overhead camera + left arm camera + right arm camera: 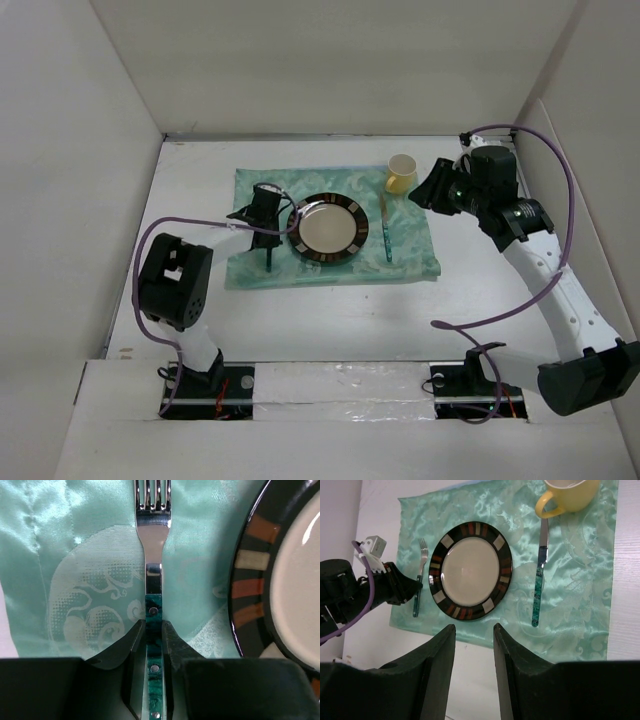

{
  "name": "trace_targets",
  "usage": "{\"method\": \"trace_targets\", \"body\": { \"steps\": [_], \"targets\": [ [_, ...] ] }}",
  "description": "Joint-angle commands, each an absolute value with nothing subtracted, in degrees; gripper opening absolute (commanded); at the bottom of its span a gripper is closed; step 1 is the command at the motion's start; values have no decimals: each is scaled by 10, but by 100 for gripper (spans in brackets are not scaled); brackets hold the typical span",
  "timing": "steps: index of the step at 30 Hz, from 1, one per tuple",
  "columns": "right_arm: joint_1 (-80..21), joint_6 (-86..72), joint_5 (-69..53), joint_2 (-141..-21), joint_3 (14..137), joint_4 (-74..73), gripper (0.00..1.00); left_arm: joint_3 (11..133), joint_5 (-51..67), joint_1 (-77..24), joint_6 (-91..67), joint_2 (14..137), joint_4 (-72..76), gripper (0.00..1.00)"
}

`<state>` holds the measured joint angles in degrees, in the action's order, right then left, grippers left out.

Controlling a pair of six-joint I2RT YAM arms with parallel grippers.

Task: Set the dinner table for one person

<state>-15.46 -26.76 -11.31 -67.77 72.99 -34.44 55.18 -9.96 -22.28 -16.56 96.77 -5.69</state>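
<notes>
On the white dinner table [330,320] lies a green placemat [410,255]. A dark-rimmed plate [327,228] sits at its middle. Left of the plate, my left gripper [154,630] is shut on the teal handle of a fork [153,555], which lies along the mat with its tines pointing away from the arms; the top view shows this gripper [265,222] over the fork [269,255]. A teal-handled knife [539,580] lies right of the plate [470,570], and a yellow mug [565,495] stands past its tip. My right gripper [474,627] hangs open and empty, above the mat's right side [420,193].
White wall panels [80,150] enclose the table on the left, back and right. Purple cables [560,200] loop from both arms. The arm bases [200,385] stand at the near edge.
</notes>
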Motion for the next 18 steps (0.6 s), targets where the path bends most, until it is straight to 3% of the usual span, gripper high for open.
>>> {"method": "trace_targets", "body": {
  "steps": [1, 5, 8, 14, 15, 17, 18],
  "targets": [
    [-156, -258, -105, -664, 725, -339, 42, 559, -108, -220, -157, 982, -47, 0],
    [-156, -258, -106, -664, 721, -338, 42, 560, -112, -220, -160, 991, -41, 0],
    [-156, -260, -109, -664, 718, -337, 42, 567, -127, -220, -159, 999, -50, 7],
    [-156, -258, -106, -665, 718, -337, 42, 573, -139, -220, -163, 934, -75, 37],
    [-156, -258, -105, -666, 719, -337, 41, 584, -145, -220, -164, 918, -90, 47],
    [-156, -258, -106, -668, 723, -337, 32, 605, -150, -220, -164, 871, -112, 55],
    [-156, -258, -107, -669, 726, -337, 20, 626, -153, -220, -164, 858, -133, 57]
  ]
}}
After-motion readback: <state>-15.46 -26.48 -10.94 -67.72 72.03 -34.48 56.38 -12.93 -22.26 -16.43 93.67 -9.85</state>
